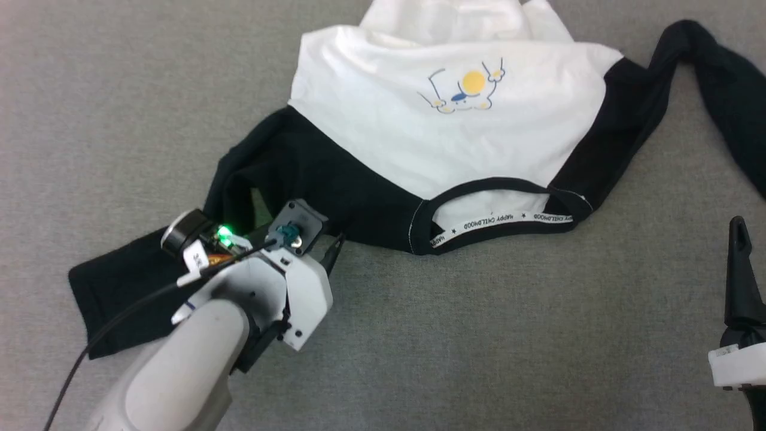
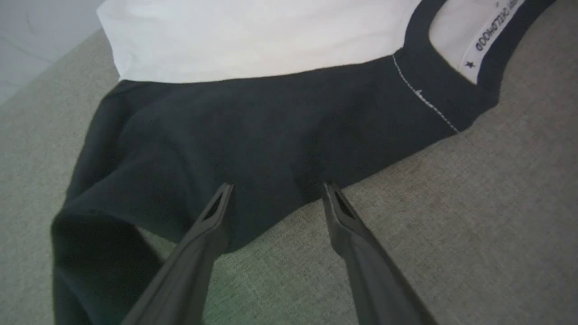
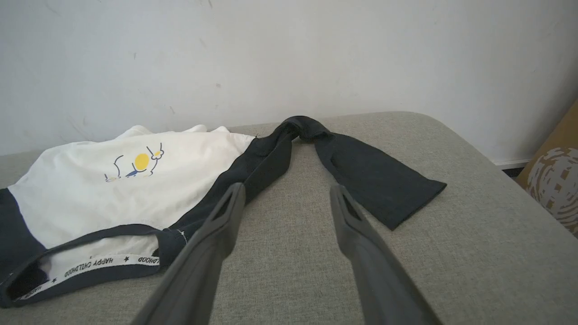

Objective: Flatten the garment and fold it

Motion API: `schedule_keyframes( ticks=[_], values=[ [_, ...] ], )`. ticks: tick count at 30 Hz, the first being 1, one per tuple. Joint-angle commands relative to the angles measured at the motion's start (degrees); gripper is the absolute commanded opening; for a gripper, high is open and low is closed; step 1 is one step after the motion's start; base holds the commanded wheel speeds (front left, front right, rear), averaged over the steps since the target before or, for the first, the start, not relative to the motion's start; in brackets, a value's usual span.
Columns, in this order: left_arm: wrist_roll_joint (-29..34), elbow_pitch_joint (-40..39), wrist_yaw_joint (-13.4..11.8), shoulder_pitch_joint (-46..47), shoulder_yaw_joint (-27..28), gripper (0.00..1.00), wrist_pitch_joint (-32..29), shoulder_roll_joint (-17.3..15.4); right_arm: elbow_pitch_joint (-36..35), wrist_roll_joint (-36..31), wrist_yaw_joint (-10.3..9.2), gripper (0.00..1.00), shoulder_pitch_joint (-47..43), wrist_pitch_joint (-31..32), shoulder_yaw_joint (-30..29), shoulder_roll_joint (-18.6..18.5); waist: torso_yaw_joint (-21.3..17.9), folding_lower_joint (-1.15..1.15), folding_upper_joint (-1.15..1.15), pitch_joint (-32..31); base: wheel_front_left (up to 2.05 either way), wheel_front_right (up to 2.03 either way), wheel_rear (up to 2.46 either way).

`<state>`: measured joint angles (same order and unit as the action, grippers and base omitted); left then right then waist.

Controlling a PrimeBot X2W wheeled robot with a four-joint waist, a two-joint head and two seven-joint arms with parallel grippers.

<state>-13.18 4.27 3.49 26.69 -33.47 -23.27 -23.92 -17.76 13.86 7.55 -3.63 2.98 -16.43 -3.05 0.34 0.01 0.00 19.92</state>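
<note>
Left end effector (image 2: 277,185) parted above rumpled garment (image 1: 383,114); black sleeve (image 1: 694,42) seemingly twisted.

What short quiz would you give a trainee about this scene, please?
1. True or false: the left hand is open at a black sleeve of the garment.
2. What colour is the round spot in the print? A red, B yellow, C green.
3. Fill in: the neck tape reads HAPPY ____.
Key: 1 true; 2 B; 3 CHILDHOOD.
</note>
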Motion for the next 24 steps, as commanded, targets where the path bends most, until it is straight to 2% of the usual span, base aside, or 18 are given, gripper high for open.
schedule_keyframes(
  ticks=[1,10,11,12,13,19,24],
  values=[
    [-0.07,0.60,0.37,1.19,-0.26,1.00,-0.14,-0.01,-0.02,0.33,-0.06,1.00,0.71,-0.10,0.03,0.16,-0.88,-0.01,0.00,1.85,0.00,0.00,0.00],
    [-2.66,8.35,2.33,4.45,-2.81,1.00,-4.12,1.75,-0.88,0.07,-0.06,1.00,2.19,0.32,0.29,0.17,-1.53,-0.01,0.00,5.50,0.00,0.00,0.00],
    [-3.13,9.22,2.55,4.62,-3.23,0.80,-4.84,1.86,-0.95,0.00,-0.06,1.00,2.36,0.40,0.30,0.17,-1.53,-0.01,0.00,5.71,0.00,0.00,0.00],
    [-3.62,9.88,2.76,4.75,-3.66,0.22,-5.41,1.97,-1.00,-0.05,-0.06,1.00,2.50,0.45,0.27,0.17,-1.51,-0.01,0.00,5.88,0.00,0.00,0.00],
    [-4.52,10.56,2.97,4.63,-4.05,0.00,-6.39,2.13,-1.03,-0.10,-0.06,1.00,2.62,0.51,0.23,0.17,-1.47,-0.01,0.00,5.99,0.00,0.00,0.00],
    [-9.30,10.05,3.73,4.09,-6.75,0.00,-11.15,1.64,-0.93,-0.34,-0.06,1.00,2.97,0.91,-0.25,0.17,-0.55,-0.01,0.00,5.83,0.00,0.00,0.00],
    [-10.34,7.39,3.79,4.39,-7.13,0.00,-7.54,0.94,-0.59,-0.18,-0.06,1.00,3.08,1.00,0.26,0.17,0.59,-0.01,0.00,4.47,0.00,0.00,0.00]
  ],
)
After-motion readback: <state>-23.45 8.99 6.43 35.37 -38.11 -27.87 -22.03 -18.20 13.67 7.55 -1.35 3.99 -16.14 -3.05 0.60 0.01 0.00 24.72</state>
